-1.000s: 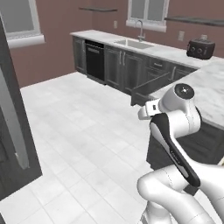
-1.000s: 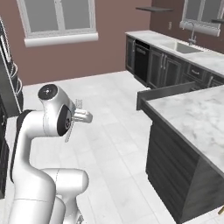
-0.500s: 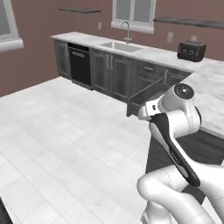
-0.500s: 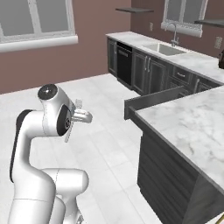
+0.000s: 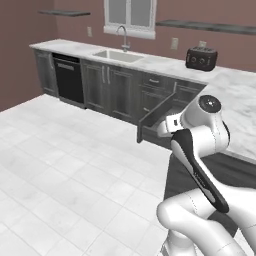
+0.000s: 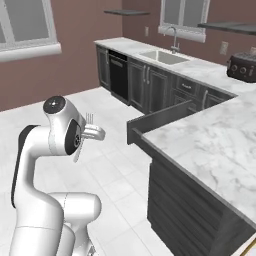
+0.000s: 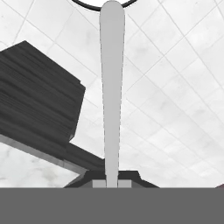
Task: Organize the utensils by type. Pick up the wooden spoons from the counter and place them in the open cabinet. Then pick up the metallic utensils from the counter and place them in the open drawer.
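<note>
My gripper [image 6: 96,133] is shut on a thin silver fork [image 6: 90,119], tines up, held out over the tiled floor. In the hand view the fork's handle [image 7: 112,87] runs straight up from between my fingertips. The open dark grey drawer [image 6: 159,117] juts from the corner base units [image 5: 156,119], ahead of the gripper and apart from it. The white marble counter [image 6: 210,145] stretches to the right. An orange-brown tip, perhaps part of a stool, pokes in at the bottom right corner. The open cabinet is out of view.
A sink with a faucet [image 5: 118,54] and a dark toaster [image 5: 201,58] sit on the back counter. A black dishwasher [image 5: 70,81] stands below it at the left. White tiled floor [image 5: 65,165] spreads wide to the left.
The base has turned and driven, so the whole scene slid: the back counter, sink and open drawer now lie closer and more central. The arm kept its pose, still holding the fork.
</note>
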